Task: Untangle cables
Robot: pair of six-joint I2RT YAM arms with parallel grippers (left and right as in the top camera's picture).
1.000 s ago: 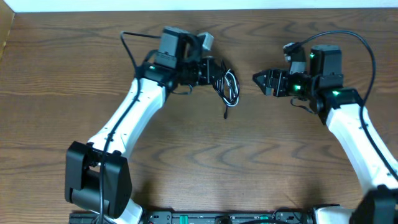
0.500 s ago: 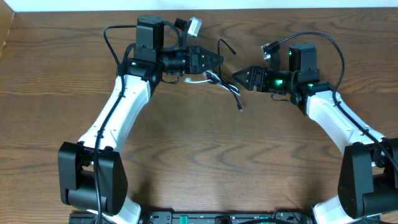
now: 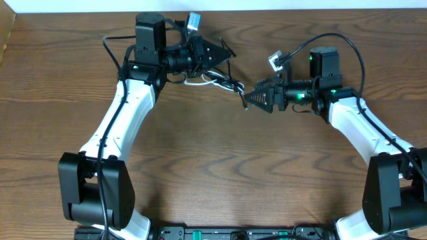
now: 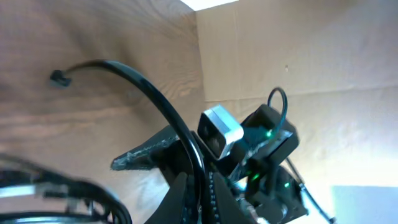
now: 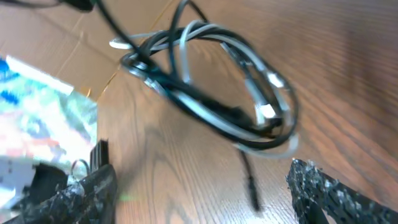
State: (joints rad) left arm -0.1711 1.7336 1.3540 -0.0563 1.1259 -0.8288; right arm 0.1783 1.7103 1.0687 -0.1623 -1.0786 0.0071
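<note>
The black cable [image 3: 235,87] and white cable [image 3: 199,83] hang tangled between my two grippers above the wooden table [image 3: 213,167]. My left gripper [image 3: 222,52] is shut on the black cable [image 4: 155,99], which runs up from between its fingers [image 4: 200,194] to a small plug [image 4: 59,78]. My right gripper [image 3: 248,100] is open, with its tips just right of the tangle's lower end. In the right wrist view the looped black and white cables [image 5: 211,93] hang just beyond the wide-open fingers [image 5: 199,180], and a black plug end [image 5: 252,193] dangles between them.
A cardboard panel [image 3: 7,33] stands at the table's far left edge. A white strip [image 3: 267,5] runs along the back edge. Thick black arm wires [image 3: 347,47] loop above the right wrist.
My left gripper has drawn back left and up, pulling the tangle with it. My right gripper has moved left and down, close to the tangle's lower end.
</note>
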